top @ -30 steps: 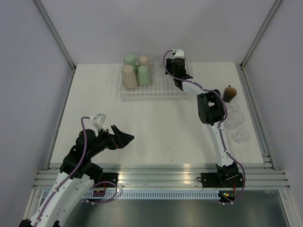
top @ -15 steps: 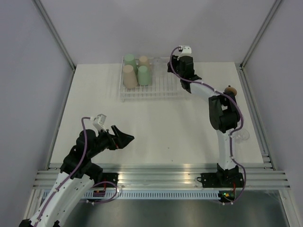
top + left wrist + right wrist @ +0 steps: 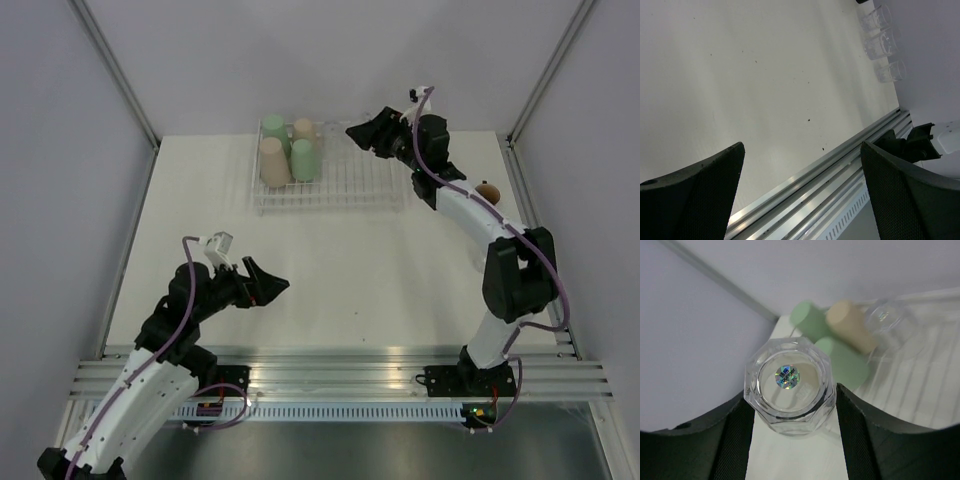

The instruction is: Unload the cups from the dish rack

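My right gripper (image 3: 362, 133) hangs above the back right of the dish rack (image 3: 345, 190), shut on a small clear cup (image 3: 789, 385) whose stickered base faces the wrist camera. In the rack stand two green tumblers (image 3: 304, 160) and two beige tumblers (image 3: 271, 160), and another clear cup (image 3: 887, 320) sits beside them. A dark brown cup (image 3: 487, 192) stands on the table to the right. Three clear cups (image 3: 881, 42) stand in a row near the table's right edge. My left gripper (image 3: 268, 286) hovers open over the near left of the table, with nothing between its fingers (image 3: 700, 190).
The right arm (image 3: 510, 270) arches over the table's right side and hides the clear cups there from the top view. An aluminium rail (image 3: 340, 372) runs along the near edge, and frame posts stand at the back corners.
The right arm has swung up, lifting the clear cup from the rack's back right corner. The left arm has shifted slightly.
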{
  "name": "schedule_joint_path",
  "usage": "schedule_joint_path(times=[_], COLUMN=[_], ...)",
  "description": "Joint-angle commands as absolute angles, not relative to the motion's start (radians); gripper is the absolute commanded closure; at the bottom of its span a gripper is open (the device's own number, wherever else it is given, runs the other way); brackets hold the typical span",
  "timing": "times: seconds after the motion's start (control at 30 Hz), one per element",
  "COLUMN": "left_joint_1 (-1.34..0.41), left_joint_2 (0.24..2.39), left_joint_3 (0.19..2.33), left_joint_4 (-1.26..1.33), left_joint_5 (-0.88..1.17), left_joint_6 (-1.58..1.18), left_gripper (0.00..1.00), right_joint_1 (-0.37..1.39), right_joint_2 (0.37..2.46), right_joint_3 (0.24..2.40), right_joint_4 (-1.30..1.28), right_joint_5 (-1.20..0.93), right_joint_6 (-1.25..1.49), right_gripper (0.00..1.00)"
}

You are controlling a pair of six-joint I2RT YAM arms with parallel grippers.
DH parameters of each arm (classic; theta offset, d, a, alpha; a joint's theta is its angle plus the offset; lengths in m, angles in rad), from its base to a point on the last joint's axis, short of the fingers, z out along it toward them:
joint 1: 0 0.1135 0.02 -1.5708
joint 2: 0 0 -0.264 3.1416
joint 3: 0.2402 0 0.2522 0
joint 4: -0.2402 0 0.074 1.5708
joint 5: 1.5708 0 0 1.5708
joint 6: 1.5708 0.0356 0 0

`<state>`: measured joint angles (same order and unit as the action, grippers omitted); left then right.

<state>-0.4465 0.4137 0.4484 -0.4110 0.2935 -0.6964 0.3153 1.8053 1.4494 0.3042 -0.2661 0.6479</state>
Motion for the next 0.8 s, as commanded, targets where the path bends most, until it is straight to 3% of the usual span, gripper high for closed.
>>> schedule_joint_path(times=[0.0,0.13,0.3,0.5,0.77], left_joint_1=[-0.449,-0.451,-0.500,-0.740,-0.873], left_joint_2=[0.513,0.612,0.704,0.794,0.879], left_joint_3=[0.499,0.505,0.506,0.520,0.486], left_joint_4=[-0.221,-0.091,0.086,0.205,0.353], left_joint_5=[0.351,0.397,0.463,0.263,0.036], left_joint_6=[-0.640,-0.615,-0.589,-0.427,-0.345], left_gripper=[0.00,0.00,0.00,0.00,0.00], right_joint_1=[0.313,0.319,0.331,0.342,0.387], right_joint_2=[1.688,1.510,1.316,1.149,1.051], right_joint_3=[1.289,1.025,0.850,0.626,0.434], right_joint_4=[0.393,0.476,0.416,0.426,0.541], right_joint_5=[-0.548,-0.624,-0.680,-0.775,-0.796], right_joint_6=[0.926,1.029,1.049,1.172,1.347], right_gripper=[0.99,0.99,0.99,0.99,0.99])
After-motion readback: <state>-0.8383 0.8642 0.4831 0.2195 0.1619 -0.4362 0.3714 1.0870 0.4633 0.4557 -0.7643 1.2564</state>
